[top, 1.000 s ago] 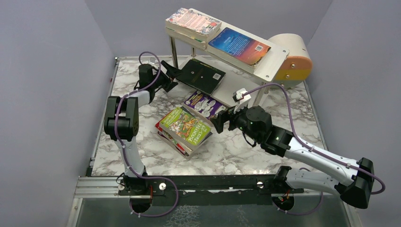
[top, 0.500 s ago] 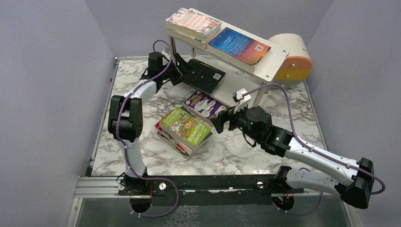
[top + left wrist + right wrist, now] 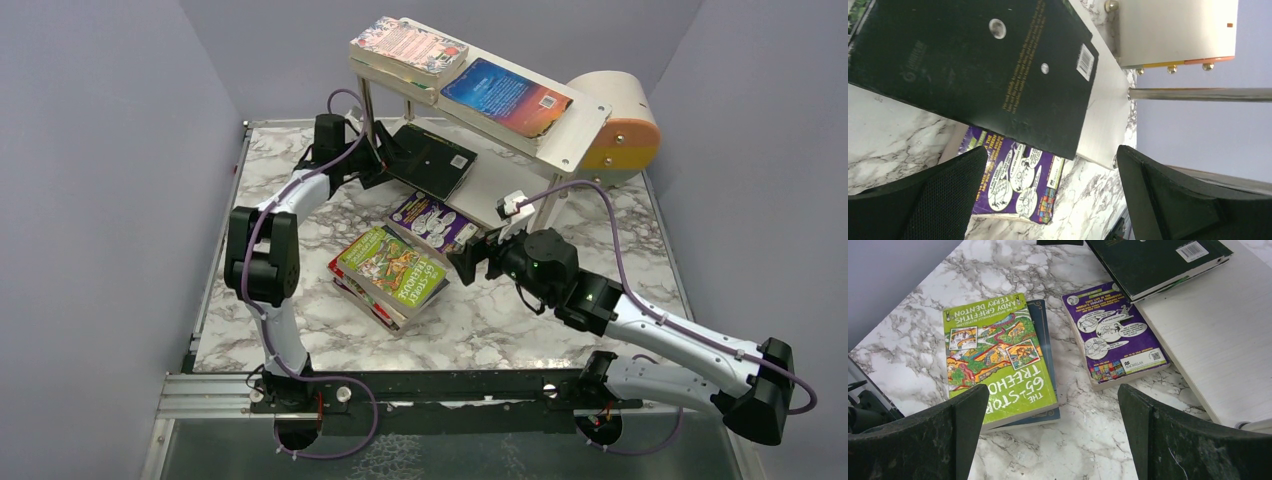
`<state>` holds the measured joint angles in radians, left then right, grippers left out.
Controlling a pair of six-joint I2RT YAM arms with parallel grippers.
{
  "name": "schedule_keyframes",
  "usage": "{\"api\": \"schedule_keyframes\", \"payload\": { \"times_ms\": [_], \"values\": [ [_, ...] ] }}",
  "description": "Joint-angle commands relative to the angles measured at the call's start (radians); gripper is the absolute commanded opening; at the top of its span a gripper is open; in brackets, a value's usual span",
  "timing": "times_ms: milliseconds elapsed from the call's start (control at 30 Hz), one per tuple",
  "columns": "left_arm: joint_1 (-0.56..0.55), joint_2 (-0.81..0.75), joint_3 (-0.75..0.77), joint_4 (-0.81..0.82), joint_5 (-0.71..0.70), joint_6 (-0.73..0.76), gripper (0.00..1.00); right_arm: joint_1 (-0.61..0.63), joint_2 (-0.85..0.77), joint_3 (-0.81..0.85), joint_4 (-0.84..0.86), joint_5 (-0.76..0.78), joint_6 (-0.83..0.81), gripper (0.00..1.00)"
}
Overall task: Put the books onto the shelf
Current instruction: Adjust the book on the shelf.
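Both left gripper (image 3: pixel 1052 152) and right gripper (image 3: pixel 1054 395) seen wide open, nothing held. Black book (image 3: pixel 430 160) laid half on shelf (image 3: pixel 500 190) low board, just ahead of left gripper, long side pointed away from it. Left arm judged nearer.

The left arm (image 3: pixel 262 262) and the right arm (image 3: pixel 640 320) are showing smooth white links between chunky black joints. A thin purple cable (image 3: pixel 608 215) is looping along each one, and the right one's is ending in a white plug (image 3: pixel 512 203). Tiny green lights (image 3: pixel 528 266) are glowing on the right arm's black wrist. The left gripper (image 3: pixel 1052 152) and right gripper (image 3: pixel 1053 390) are showing broad black fingers (image 3: pixel 1188 440) with a grainy, dull finish.
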<state>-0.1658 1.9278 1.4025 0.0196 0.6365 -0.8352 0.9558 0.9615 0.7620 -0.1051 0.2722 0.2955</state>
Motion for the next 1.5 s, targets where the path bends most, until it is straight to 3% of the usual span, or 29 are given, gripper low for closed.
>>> {"api": "schedule_keyframes", "payload": {
  "times_ms": [0, 567, 1467],
  "values": [
    [-0.025, -0.071, 0.015, -0.059, 0.009, 0.069, 0.99, 0.006, -0.019, -0.011, 0.021, 0.016, 0.017, 1.0],
    [-0.083, -0.006, 0.08, -0.218, 0.021, 0.187, 0.99, 0.006, -0.048, -0.021, 0.003, 0.03, 0.031, 1.0],
    [-0.14, 0.12, 0.156, -0.169, -0.011, 0.134, 0.99, 0.005, -0.056, -0.021, -0.015, 0.059, 0.039, 1.0]
  ]
}}
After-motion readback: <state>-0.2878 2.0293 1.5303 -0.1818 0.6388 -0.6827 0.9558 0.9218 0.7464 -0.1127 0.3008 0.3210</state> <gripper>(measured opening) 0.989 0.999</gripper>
